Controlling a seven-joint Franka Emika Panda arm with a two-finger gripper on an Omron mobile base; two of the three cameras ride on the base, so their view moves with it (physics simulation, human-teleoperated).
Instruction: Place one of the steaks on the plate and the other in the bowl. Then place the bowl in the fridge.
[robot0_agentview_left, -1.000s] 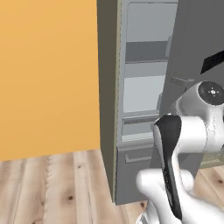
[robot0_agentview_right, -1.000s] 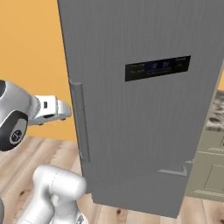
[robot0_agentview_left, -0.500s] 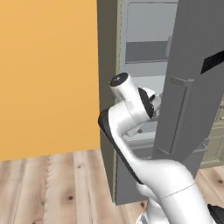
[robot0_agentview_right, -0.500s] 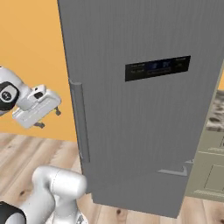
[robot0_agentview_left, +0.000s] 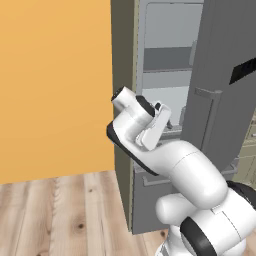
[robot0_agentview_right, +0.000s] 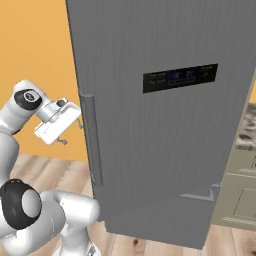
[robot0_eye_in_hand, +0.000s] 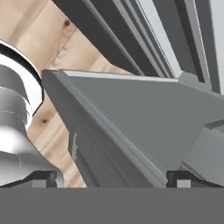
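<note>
1. Since a moment ago, the white arm has swung up in front of the fridge, and its hand now sits higher and nearer the open side.
2. In the right base view the gripper is at 9 o'clock, just beside the long door handle but not touching it.
3. Its two fingers are spread wide apart with nothing between them.
4. The fridge door is big and grey, with a dark screen panel at 1 o'clock. It blocks the inside of the fridge from that side.
5. In the left base view the door stands open at 2 o'clock, and pale shelves show at 12 o'clock.
6. A grey drawer sits low in the fridge, partly hidden by the arm.
7. An orange wall fills 9 o'clock, and a wooden floor lies at 7 o'clock.
8. Pale cabinets stand at 4 o'clock in the right base view.
9. The hand view looks along the grey door edge down to the wooden floor.
</note>
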